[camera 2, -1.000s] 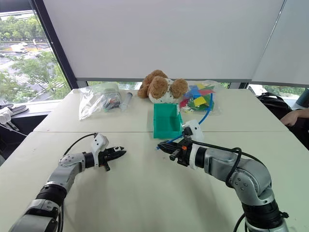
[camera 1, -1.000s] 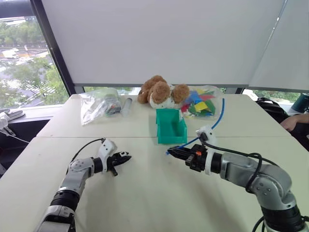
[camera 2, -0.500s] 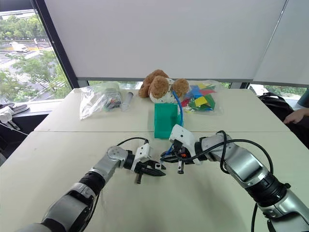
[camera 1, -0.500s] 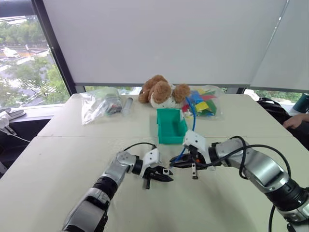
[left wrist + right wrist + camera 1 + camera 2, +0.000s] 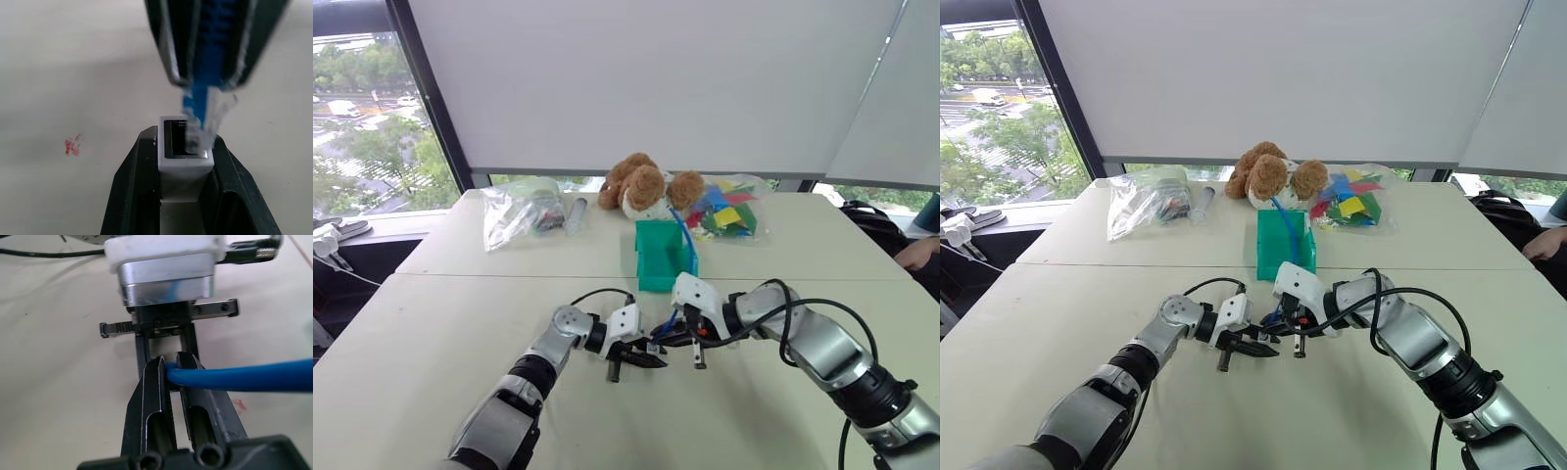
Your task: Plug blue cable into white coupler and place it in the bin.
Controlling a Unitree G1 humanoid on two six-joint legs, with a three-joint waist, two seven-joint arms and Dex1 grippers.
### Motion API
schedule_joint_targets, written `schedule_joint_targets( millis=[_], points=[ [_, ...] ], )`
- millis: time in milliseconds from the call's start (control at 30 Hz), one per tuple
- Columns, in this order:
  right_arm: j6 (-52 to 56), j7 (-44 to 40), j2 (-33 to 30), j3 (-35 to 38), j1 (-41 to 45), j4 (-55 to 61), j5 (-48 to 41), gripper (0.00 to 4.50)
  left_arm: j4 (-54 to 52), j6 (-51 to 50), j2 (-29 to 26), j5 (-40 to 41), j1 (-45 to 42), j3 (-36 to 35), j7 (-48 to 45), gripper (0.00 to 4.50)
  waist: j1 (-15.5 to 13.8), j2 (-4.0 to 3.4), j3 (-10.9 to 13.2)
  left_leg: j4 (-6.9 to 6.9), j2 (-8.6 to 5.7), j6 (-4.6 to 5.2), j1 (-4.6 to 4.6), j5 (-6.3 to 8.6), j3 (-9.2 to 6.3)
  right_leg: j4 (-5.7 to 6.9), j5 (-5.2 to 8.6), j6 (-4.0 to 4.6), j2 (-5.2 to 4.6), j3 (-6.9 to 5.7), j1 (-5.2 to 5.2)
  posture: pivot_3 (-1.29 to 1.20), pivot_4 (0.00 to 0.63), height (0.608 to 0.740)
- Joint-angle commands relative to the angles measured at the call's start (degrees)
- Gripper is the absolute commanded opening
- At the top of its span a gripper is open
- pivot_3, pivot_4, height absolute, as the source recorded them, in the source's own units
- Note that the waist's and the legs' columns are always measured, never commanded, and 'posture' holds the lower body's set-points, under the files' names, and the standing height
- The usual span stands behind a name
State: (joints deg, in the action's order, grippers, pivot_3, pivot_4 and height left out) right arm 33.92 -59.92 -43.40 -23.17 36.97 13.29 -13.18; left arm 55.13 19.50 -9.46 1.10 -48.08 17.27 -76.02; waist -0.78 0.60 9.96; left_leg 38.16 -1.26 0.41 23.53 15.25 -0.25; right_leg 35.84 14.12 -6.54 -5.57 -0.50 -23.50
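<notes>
Left gripper (image 5: 185, 161) clenching small white boxy plastic coupler (image 5: 185, 152) | right gripper (image 5: 169, 369) gripping thin blue cable (image 5: 244, 378), plug entering socket (above worktop) | keeping plug square, pushing straight.

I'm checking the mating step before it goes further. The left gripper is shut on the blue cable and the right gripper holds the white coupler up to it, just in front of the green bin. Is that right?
The hands are swapped. The left wrist view shows the left gripper shut on the white coupler; the right wrist view shows the right gripper shut on the blue cable. They do meet just in front of the green bin.
</notes>
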Motion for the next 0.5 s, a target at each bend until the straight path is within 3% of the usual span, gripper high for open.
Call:
schedule_joint_targets(
  millis=[33,500],
  points=[
    [-1.38,-0.82,0.55,0.49,0.99,-0.27,1.55,0.0,1.19,-0.23,0.49,-2.19,0.18,0.89,0.77,0.42,0.0,0.0,0.0,0.0,0.0,0.0,0.0,0.0,0.0,0.0,0.0,0.0,0.0,0.0,0.01,0.0,0.15,0.74],
    [-6.31,-5.32,-1.31,-1.87,2.37,-3.61,8.48,0.0,1.25,-0.12,1.26,-2.5,0.03,0.61,1.43,0.42,-0.16,0.0,-0.02,0.04,-0.04,0.0,-0.05,0.0,-0.05,0.0,0.0,0.0,-0.01,-0.02,0.1,0.0,0.15,0.74]
  ],
)
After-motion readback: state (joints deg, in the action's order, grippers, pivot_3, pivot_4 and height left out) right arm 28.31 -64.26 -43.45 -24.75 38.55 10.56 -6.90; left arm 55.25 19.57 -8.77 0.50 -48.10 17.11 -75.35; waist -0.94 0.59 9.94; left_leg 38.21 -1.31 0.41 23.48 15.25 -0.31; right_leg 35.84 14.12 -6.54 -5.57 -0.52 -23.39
